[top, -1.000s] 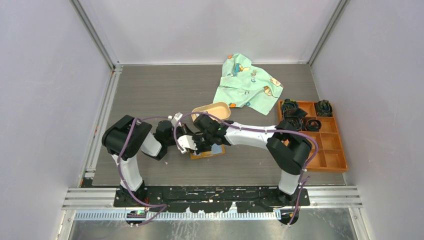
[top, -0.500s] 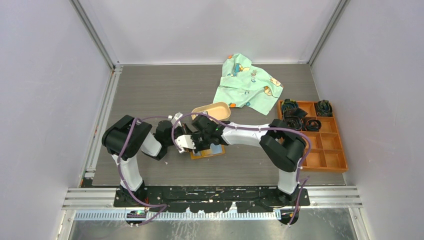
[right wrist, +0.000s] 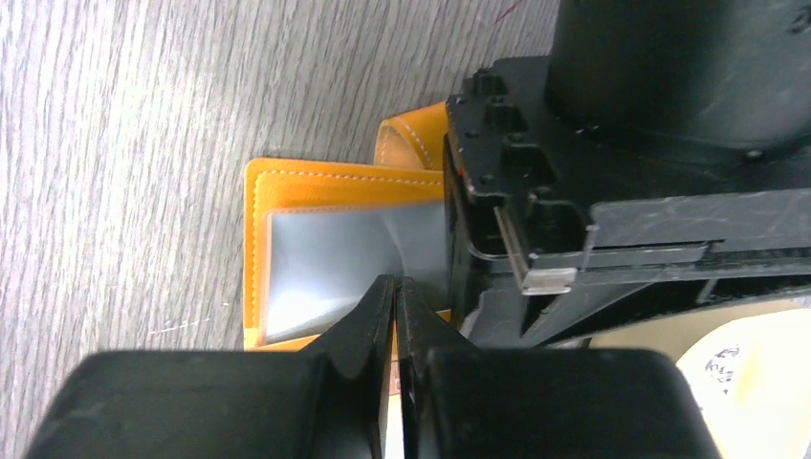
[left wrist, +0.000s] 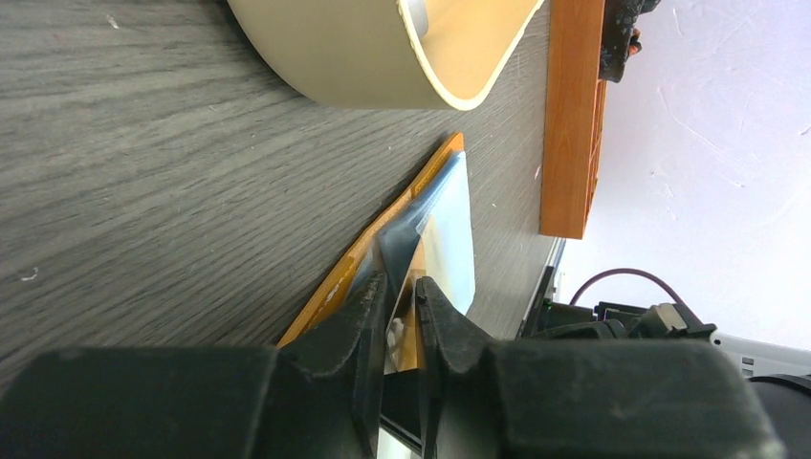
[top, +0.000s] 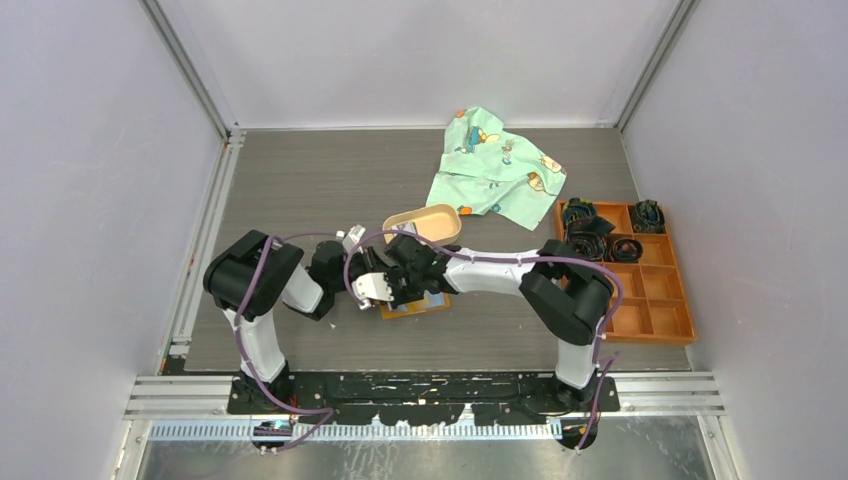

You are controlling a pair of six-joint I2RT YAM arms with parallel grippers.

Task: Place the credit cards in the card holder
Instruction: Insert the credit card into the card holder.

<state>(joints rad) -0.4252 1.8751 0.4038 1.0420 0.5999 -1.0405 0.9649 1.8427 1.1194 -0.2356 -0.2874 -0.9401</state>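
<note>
Right now the holder [top: 415, 308] lies open and flat on the table [top: 300, 180], about midway between the left and right edges and closer to the near edge than the far one, with both my grippers down on it. My right gripper [right wrist: 394, 282] is squeezed together, its two fingers [right wrist: 368, 320] all but touching. Their tips sit at the rim of the holder's clear pocket [right wrist: 325, 263]. A pale sliver shows between them, but I cannot tell whether it is a layer of that pocket. My left gripper [left wrist: 402, 287] reaches in from the left, its jaws a narrow gap apart. A pale edge sits in that gap, and I cannot tell whether the jaws press on it or stand loose around it. Just past the tips the clear pocket stands lifted off the orange leather, and light blue shows along the holder there; whether it is a card inside the pocket or only the pocket's own sheen I cannot make out. The tray [top: 440, 218] stands just beyond the holder toward the far edge. The cloth [top: 497, 170] lies crumpled by the far edge, right of the middle. The box [top: 662, 285] sits along the right edge, with dark coiled things [top: 600, 245] in its far compartments
</note>
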